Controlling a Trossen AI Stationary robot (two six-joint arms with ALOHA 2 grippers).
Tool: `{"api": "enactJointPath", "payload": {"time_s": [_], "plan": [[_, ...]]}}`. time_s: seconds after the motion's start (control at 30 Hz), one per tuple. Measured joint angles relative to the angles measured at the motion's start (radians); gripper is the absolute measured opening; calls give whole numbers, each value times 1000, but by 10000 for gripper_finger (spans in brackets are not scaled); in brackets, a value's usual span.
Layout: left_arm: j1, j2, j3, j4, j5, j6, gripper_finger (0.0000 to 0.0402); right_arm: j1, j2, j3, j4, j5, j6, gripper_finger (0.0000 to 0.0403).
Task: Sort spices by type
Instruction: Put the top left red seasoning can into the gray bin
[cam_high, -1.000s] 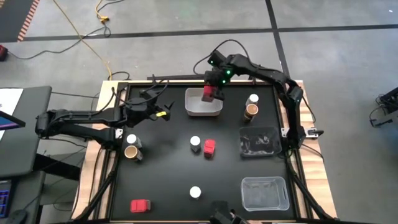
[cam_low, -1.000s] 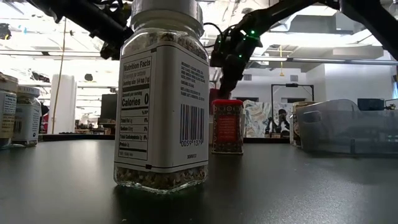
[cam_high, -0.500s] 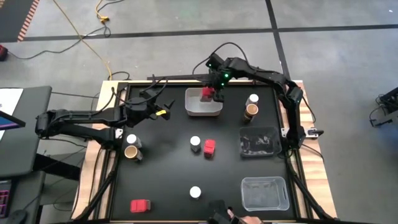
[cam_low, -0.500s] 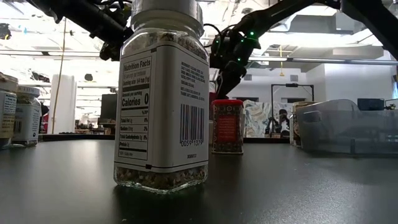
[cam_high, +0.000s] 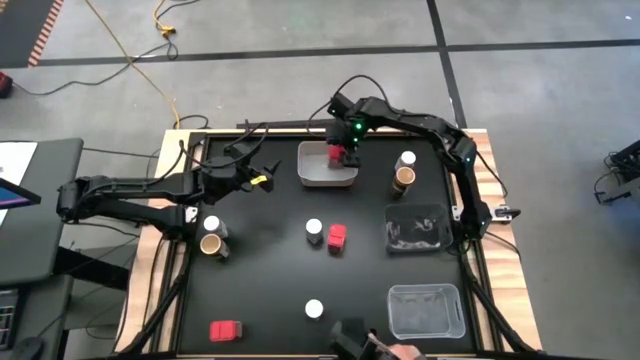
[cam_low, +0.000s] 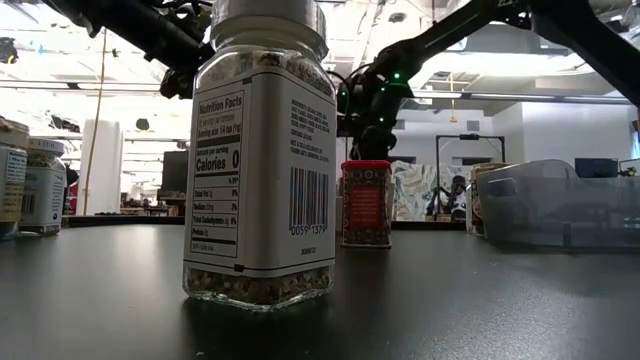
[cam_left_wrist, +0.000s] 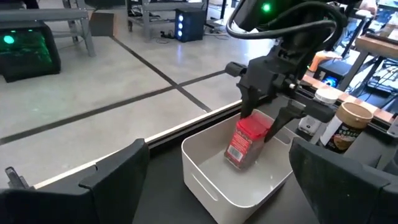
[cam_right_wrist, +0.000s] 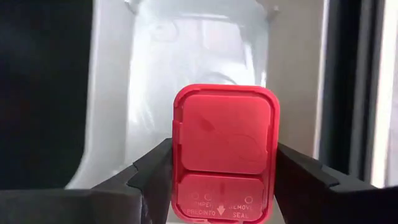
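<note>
A: What is seen to have changed over the last second?

B: The red spice box (cam_left_wrist: 246, 143) has been carried lower into the white rectangular bin (cam_high: 316, 176) by the right pincer (cam_left_wrist: 268, 122); a second ago it was held higher above the bin's far side; now, in the left wrist view, its lower end is seen inside the bin's walls, tilted; whether the floor is touched cannot be told.

A: Is the box released yet?

B: No; the right pincer's fingers (cam_right_wrist: 150, 169) are closed against both sides of the red lid, so the box is gripped; the left pincer (cam_high: 262, 178) is held wide open and empty, over the tabletop (cam_high: 270, 270) just left of the bin, unmoved.

A: What is meant by that for the sorting?

B: A placing step is judged nearly done; one red box is about to be lodged in the white bin; release is what remains.

A: And the other spices?

B: Much is left; a second red box (cam_high: 337, 236) stands mid-tabletop beside a white-lidded jar (cam_high: 314, 230); a third red box (cam_high: 226, 330) lies near the front left; another white-lidded jar (cam_high: 314, 309) stands at the front; a white-lidded jar (cam_high: 211, 226) and a brown jar (cam_high: 211, 245) are paired at the left, and a like pair (cam_high: 405, 169) at the right of the bin; the clear plastic bin (cam_high: 424, 310) holds nothing that can be made out.
</note>
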Motion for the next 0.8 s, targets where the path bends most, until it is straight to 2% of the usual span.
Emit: {"api": "enactJointPath", "payload": {"time_s": [0.23, 0.8], "plan": [[0, 0, 0, 0, 0, 0, 371, -2, 0, 0, 0, 46, -5, 250], [0, 0, 0, -2, 4, 0, 371, -2, 0, 0, 2, 47, 26, 251]]}}
